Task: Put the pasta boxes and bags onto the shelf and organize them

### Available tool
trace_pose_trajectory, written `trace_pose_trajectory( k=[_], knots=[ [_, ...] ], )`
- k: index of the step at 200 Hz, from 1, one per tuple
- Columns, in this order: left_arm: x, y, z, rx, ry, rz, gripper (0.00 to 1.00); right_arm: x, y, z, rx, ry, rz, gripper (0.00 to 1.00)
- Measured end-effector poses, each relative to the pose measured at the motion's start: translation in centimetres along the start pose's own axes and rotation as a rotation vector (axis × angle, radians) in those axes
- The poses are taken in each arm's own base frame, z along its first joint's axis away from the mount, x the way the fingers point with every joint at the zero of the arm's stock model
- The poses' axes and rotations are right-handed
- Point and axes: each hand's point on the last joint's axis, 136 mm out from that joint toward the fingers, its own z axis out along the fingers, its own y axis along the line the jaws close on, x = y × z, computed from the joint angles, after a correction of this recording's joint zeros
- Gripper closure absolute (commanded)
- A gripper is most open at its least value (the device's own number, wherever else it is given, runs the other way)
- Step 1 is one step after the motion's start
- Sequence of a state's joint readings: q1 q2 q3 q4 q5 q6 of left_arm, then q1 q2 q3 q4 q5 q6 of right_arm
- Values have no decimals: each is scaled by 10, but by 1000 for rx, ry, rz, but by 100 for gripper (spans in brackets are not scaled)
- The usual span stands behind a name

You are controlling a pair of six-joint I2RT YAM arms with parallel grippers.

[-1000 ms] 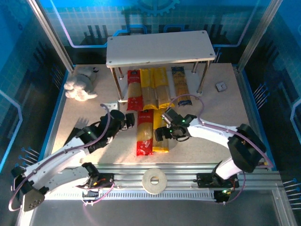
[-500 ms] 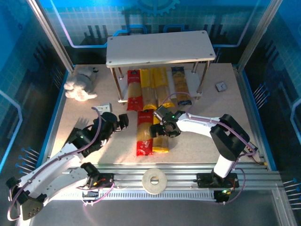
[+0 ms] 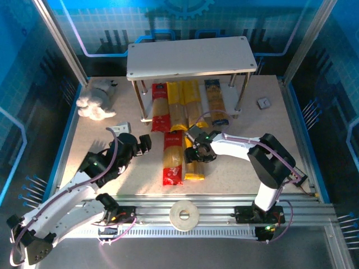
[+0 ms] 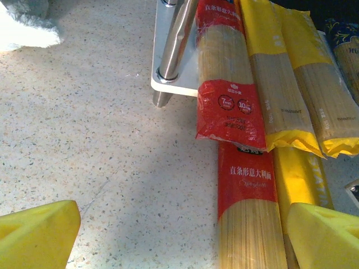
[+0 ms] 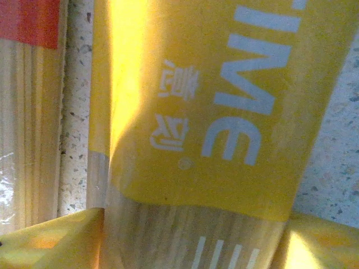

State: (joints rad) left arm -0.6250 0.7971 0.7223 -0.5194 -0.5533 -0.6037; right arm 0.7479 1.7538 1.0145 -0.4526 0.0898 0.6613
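Your left gripper (image 4: 179, 241) stands spread wide over the bare table (image 4: 84, 140), holding nothing; only its two yellow fingertips (image 4: 36, 235) reach into the bottom corners of the wrist view, the rest cut off.

Your right gripper (image 5: 190, 246) straddles the loose yellow pack (image 5: 207, 112), a finger tight along each long edge; that view is so close that you cannot tell whether the fingers pinch the pack or merely flank it; from above, the gripper covers the pack's far part.

The loose red pack (image 3: 173, 162) lies flat on the table just left of the yellow one, a thin strip of table between them.

On the shelf (image 3: 188, 56), four packs lie side by side on the lower board (image 4: 168, 84): a shelved red pack (image 3: 159, 109), one shelved yellow pack (image 3: 175, 106), a second shelved yellow pack (image 3: 192, 106) and a clear pack (image 3: 215, 106). The shelved red pack overhangs the board's near edge and covers the far end of the loose red pack; in the left wrist view the clear pack is cut off at the right edge, its print too dark to read.
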Motion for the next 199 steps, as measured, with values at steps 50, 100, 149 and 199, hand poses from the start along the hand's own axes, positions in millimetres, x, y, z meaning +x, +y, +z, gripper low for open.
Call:
trace_pose_trajectory(
  k=[50, 100, 149, 199],
  knots=[
    [2, 1, 2, 0, 8, 0, 4, 6, -6, -6, -49, -19, -9, 1],
    [3, 0, 2, 7, 12, -3, 4, 13, -9, -12, 1, 23, -28, 0],
    [0, 3, -3, 14, -5, -16, 3, 12, -4, -5, 57, 70, -60, 0],
    [-1, 8, -4, 8, -14, -28, 3, 13, 1, -4, 59, 87, -83, 0]
  ],
)
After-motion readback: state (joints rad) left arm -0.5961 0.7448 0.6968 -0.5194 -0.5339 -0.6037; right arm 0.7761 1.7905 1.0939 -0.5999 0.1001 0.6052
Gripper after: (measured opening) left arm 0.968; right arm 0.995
